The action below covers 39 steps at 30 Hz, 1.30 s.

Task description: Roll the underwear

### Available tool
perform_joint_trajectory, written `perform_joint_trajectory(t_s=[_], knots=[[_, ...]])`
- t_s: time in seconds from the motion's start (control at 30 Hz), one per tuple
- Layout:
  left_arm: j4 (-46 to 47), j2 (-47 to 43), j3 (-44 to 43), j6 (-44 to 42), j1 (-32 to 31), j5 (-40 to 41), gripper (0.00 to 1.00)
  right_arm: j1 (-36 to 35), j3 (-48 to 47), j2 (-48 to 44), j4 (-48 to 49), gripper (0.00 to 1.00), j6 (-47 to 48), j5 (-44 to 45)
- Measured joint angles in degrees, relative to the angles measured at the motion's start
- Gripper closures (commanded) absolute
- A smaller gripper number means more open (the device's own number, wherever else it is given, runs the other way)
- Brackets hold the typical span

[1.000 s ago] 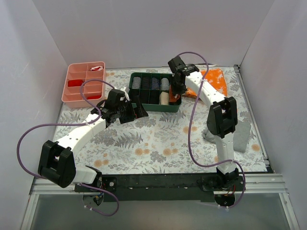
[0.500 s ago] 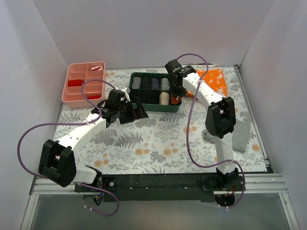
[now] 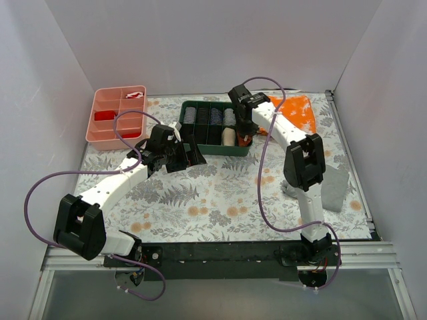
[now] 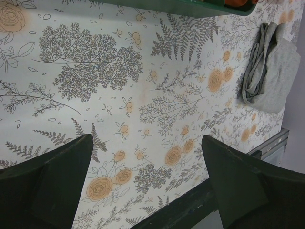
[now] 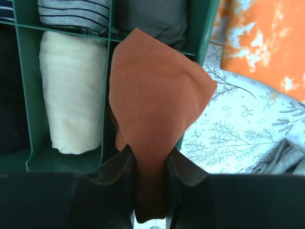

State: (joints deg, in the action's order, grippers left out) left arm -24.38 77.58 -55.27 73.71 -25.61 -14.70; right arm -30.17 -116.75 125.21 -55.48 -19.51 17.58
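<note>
While the right tool (image 5: 150, 183) hangs over the green tray (image 5: 31, 95), its two fingers are pressed in on the underwear (image 5: 157, 105). It's a firm pinch on the bunched end of the cloth. The rust-brown face shows, fanning out from the fingers into a rounded flap. The flap sits over the tray's right-hand front compartment, just beside the cream roll (image 5: 71, 95) in the next slot. Whether the cloth touches the compartment's bottom, I can't tell. Beyond it, in the back row, there's a dark grey roll (image 5: 74, 14). Off the tray's right wall, on the floral desk (image 5: 228, 138), lies the orange speckled cloth (image 5: 262, 43).

Over on the other side, the left tool (image 4: 147, 181) has its fingers spread wide with nothing between them. It hovers above the desk just in front of the green tray. From its wrist camera, the grey cloth (image 4: 269, 71) lies crumpled near the desk's edge.

From above, the right tool (image 3: 245, 137) is at the tray's right front corner. The left tool (image 3: 190, 155) is at its near left corner, and a pink tray (image 3: 93, 123) stands well apart at the back left.
</note>
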Motion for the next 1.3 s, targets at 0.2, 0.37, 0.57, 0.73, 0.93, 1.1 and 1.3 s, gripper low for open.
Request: perform_joint_trajectory(t_s=[0.2,0.37,0.57,0.73,0.93,1.1,1.3], knots=[[0.0,0.0,0.0,0.0,0.0,0.0,0.02,-0.3,0.2,3.3,0.5,0.99,1.3,-1.7],[0.0,0.0,0.1,0.0,0.0,0.0,0.02,-0.6,2.1,3.5,2.0,0.99,1.5,-2.5],[0.0,0.0,0.2,0.0,0.0,0.0,0.02,-0.6,3.0,3.6,2.5,0.99,1.4,-3.5],[0.0,0.0,0.2,0.0,0.0,0.0,0.02,-0.5,3.0,3.6,2.0,0.99,1.5,-4.2],[0.0,0.0,0.2,0.0,0.0,-0.2,0.02,-0.3,1.8,3.6,0.0,0.99,2.2,-5.1],[0.2,0.0,0.6,0.1,0.0,-0.6,0.02,0.1,1.4,3.7,-0.7,0.99,3.3,-6.8],[0.2,0.0,0.7,0.2,0.0,-0.9,0.02,0.5,1.4,5.5,0.1,0.99,3.0,-9.4]])
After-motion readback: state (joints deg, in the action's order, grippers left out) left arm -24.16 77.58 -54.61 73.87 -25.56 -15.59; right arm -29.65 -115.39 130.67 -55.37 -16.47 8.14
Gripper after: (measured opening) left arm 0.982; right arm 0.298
